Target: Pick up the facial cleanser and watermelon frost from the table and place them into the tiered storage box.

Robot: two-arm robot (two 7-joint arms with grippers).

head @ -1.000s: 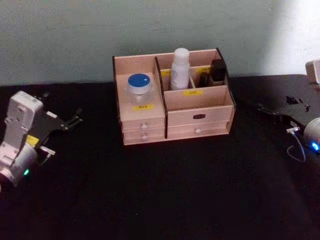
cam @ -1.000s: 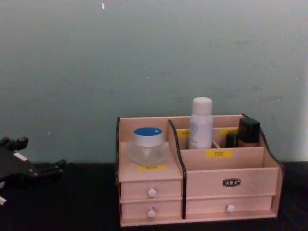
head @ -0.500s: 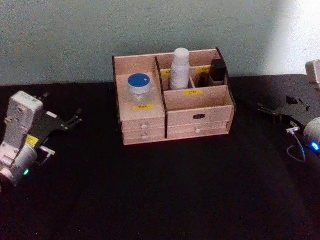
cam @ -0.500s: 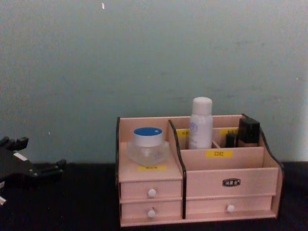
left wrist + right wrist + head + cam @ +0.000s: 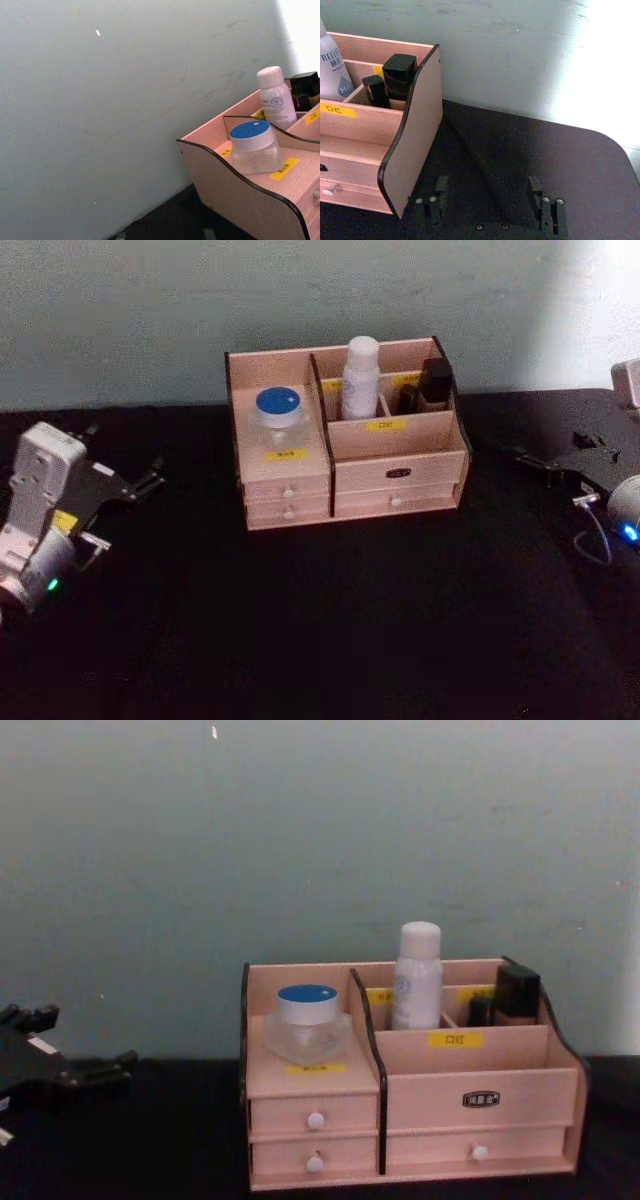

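Facial cleanser [image 5: 360, 378]: stood upright in a far middle compartment of the tiered storage box [image 5: 400, 455], long axis vertical, rounded cap up, logo turned toward the near side.
Watermelon frost [image 5: 278, 416]: set flat on the left shelf of the box above the drawers, blue lid up, short axis vertical.
Left gripper [image 5: 148, 481]: held low over the table well to the left of the box, fingers spread, nothing gripped.
Right gripper [image 5: 490, 202]: held well to the right of the box, fingers spread apart, empty.
Step in hand: both items judged already placed; arms are best kept clear of the box so that neither item is knocked.
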